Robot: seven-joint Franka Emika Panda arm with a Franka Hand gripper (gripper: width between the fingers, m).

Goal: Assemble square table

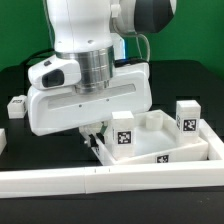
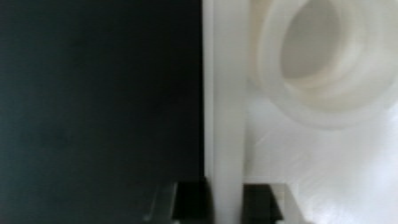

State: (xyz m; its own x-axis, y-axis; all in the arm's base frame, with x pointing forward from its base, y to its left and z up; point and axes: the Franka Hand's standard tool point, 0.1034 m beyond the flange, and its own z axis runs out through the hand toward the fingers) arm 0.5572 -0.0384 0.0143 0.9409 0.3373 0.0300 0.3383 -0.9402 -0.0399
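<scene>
While the arm's two-finger pincer (image 2: 224, 198) seems clamped on the thin edge wall of the large white plastic square top (image 1: 160, 140), which lies flat with the long white L-shaped rail (image 1: 100, 182) just beside it, the step in hand looks like positioning that top. The next move calls for letting go cleanly, then fetching the small white tagged leg post (image 1: 187, 114) near the top. Under the top lies a black worktop (image 1: 15, 145); beyond it stands a green wall (image 1: 205, 40).

I see the long white L-shaped rail (image 1: 60, 183) lying on the camera side of the jaws, its end turning back at the exterior view's right. Black tabletop (image 1: 110, 212) beneath them, green backdrop (image 1: 198, 48) behind.
</scene>
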